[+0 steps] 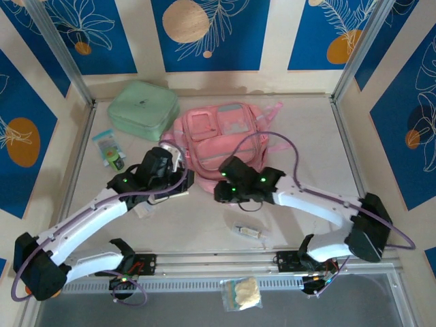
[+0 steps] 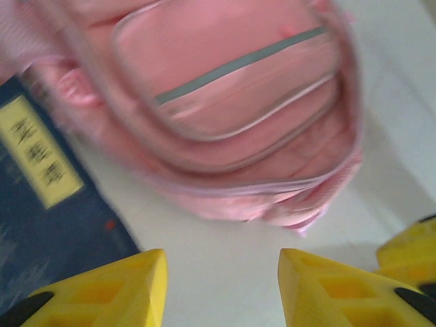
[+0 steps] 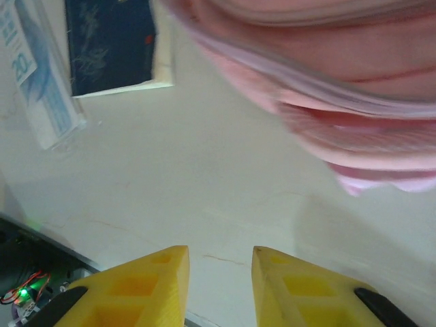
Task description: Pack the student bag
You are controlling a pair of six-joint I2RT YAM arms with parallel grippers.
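The top external view looks steeply down from above and behind the arm bases toward the back wall, far enough off to take in the whole table (image 1: 197, 225) and the student bag (image 1: 218, 136) on its far half. The left wrist view sits low and very near, looking past the yellow fingers of the left hand (image 2: 222, 272) across the table at the bag's near end, blurred. The right wrist view looks past the right hand (image 3: 219, 262) from just as near, and both wrist views share that end of the bag and a dark blue book (image 3: 112, 44) beside it.
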